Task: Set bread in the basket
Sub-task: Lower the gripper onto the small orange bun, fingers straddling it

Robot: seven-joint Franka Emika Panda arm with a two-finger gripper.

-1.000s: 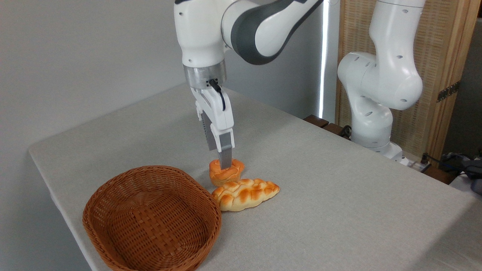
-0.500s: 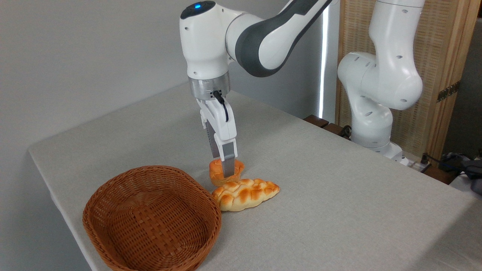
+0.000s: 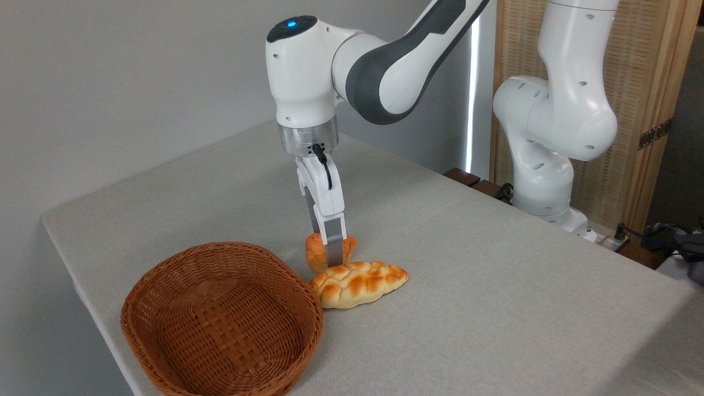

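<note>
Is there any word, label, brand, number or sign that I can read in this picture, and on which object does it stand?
None: no readable text shows anywhere.
The robot arm carries only a blue light, no lettering.
The bread, the basket and the table are unmarked.

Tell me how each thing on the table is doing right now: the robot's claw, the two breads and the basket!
Two-finger gripper: pointing down, lowered around the bun; it is open.
Small round orange-brown bun: on the table, not lifted, not in the basket.
Long pale braided loaf: lying flat, untouched by the gripper, its end against the basket.
Oval brown woven wicker basket: upright, empty.
</note>
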